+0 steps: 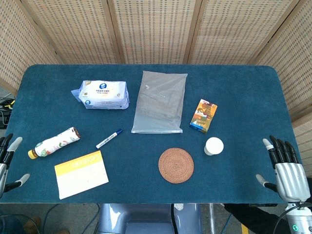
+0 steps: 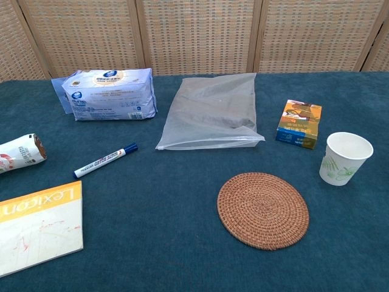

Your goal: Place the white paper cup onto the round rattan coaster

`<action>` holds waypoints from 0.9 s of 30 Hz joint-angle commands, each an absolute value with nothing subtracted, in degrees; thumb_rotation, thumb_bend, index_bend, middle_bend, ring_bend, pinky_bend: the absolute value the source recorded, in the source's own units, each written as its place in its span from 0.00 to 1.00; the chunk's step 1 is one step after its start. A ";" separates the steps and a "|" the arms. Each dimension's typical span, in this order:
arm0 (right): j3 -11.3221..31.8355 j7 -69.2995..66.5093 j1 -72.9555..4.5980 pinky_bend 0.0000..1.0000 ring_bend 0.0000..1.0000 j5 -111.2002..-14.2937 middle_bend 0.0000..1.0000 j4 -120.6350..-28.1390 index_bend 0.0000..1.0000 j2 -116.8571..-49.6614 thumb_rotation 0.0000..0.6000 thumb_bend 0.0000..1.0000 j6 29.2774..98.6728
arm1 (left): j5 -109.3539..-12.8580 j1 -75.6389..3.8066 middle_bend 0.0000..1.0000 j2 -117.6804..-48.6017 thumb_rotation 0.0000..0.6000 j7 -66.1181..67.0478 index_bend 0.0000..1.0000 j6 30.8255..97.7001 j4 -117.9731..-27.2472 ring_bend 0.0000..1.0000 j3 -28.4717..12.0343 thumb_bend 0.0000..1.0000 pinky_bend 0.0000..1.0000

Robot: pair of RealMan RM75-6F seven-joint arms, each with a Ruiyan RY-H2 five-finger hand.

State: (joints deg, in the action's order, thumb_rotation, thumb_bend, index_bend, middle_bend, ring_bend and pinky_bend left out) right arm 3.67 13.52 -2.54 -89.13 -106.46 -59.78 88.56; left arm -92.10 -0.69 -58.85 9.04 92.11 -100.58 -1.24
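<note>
Blue table (image 1: 146, 170), hands (image 1: 287, 168) only overhead, cup (image 2: 344, 158) beside coaster (image 2: 263, 210)

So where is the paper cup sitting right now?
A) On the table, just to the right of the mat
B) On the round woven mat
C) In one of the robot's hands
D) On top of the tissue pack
A: the paper cup stands upright on the table, just right of the round woven mat and not touching it; the left hand and right hand both wait empty at the table's edges.

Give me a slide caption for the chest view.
White paper cup stands upright right of the round rattan coaster, not yet on it.
</note>
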 commanded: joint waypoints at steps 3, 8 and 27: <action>3.55 13.90 -2.62 0.00 0.00 -88.87 0.00 -106.49 0.01 -59.92 1.00 0.00 88.13 | -91.75 -0.78 0.00 -58.68 1.00 8.96 0.00 91.67 -100.68 0.00 -1.21 0.00 0.00; 3.54 14.18 -3.12 0.00 0.00 -88.66 0.00 -106.28 0.01 -60.30 1.00 0.00 87.16 | -91.75 -0.81 0.00 -58.57 1.00 9.17 0.00 91.55 -101.03 0.00 -1.16 0.00 0.00; 7.68 4.97 -24.16 0.00 0.00 -81.70 0.04 -94.40 0.09 -67.89 1.00 0.00 55.70 | -88.16 -2.26 0.00 -58.83 1.00 11.14 0.00 88.50 -101.89 0.00 -2.28 0.00 0.00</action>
